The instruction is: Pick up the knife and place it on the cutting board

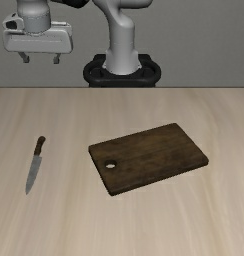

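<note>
You see the gripper hanging at the exterior view's upper left. Its pale, boxy body is set against a flat grey wall, and its two short dark fingers stand wide apart, clamped on nothing. The knife lies flat on the table below, toward the exterior view's left and well apart from the gripper. Its dark brown handle points toward the far side. Its slim grey blade tapers to a point toward the near edge, and the whole knife lies slightly slanted. To the knife's right in the exterior view, near but not touching, rests the cutting board — a thin, dark-stained wooden rectangle with rounded corners, turned at an angle to the table's edge. A small round hole is bored near the middle of its short left edge. The table is a pale wood with fine, straight grain lines running across it. At the far side the arm rises as a smooth white column from a squat black base, rounded in outline.
</note>
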Motion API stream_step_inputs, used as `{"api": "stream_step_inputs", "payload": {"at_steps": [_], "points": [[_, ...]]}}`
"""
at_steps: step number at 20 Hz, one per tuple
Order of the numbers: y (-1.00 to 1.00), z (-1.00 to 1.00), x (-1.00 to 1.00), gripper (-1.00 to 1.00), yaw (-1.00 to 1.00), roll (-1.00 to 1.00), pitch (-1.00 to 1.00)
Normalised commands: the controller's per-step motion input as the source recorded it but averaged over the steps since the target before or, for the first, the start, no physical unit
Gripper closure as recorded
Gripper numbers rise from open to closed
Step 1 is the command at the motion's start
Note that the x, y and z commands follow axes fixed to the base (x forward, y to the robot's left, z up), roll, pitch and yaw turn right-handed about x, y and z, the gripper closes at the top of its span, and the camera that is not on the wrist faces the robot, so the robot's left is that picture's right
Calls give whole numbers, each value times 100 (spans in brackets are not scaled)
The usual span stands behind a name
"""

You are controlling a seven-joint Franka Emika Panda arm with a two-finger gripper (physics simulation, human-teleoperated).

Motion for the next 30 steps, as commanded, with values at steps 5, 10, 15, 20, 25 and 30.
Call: {"api": "stream_step_inputs", "payload": {"at_steps": [5,10,15,20,25,30], "points": [[0,0,100,-100,0,0,0],[-20,0,80,-100,0,0,0],[0,-80,-20,-100,0,0,0],[0,-100,0,-100,0,0,0],[0,-100,0,-100,0,0,0],[0,-100,0,-100,0,0,0]]}}
